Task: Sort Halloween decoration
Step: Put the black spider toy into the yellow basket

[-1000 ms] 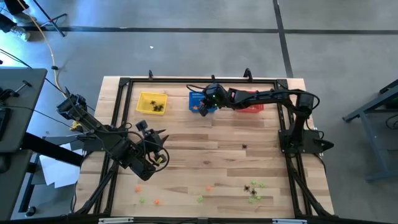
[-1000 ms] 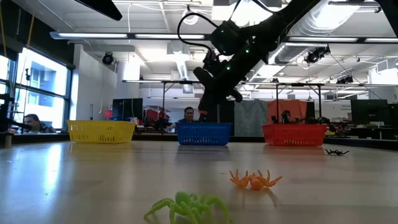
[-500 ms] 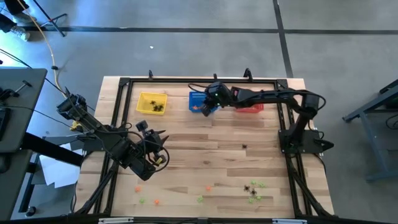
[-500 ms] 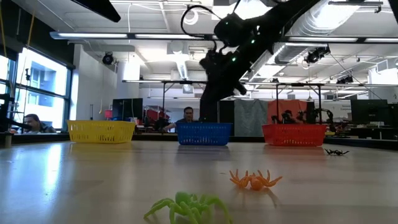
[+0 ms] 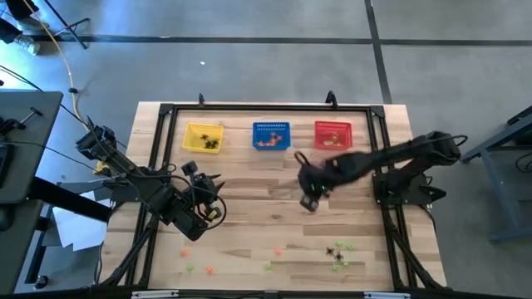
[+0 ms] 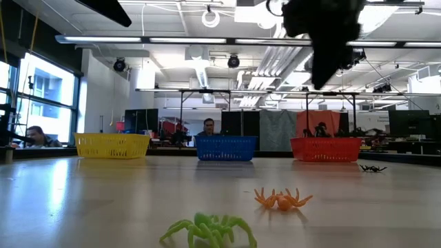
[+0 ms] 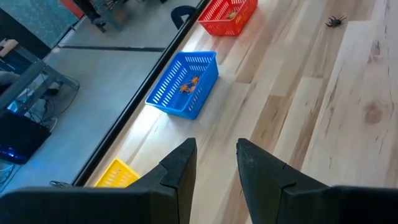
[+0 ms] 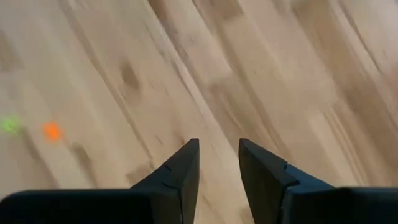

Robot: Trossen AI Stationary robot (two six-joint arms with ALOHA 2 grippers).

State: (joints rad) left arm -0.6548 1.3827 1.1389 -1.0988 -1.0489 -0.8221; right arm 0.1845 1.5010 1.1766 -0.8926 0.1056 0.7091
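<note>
Your right gripper (image 5: 311, 202) hangs over bare table mid-board, its jaws a narrow gap apart and holding nothing, likely placed to head for the loose trinkets. Your left gripper (image 7: 214, 163) waits at the table's left side, also slightly parted and empty.

Sorting is under way: black spiders lie in the yellow basket (image 5: 203, 137), orange pieces in the blue basket (image 5: 271, 135), green ones in the red basket (image 5: 332, 134). Unsorted trinkets remain along the near edge: a mixed cluster (image 5: 339, 252), scattered orange and green pieces, and one black spider (image 5: 327, 196) beside your right gripper. Nothing blocks the way between them.
</note>
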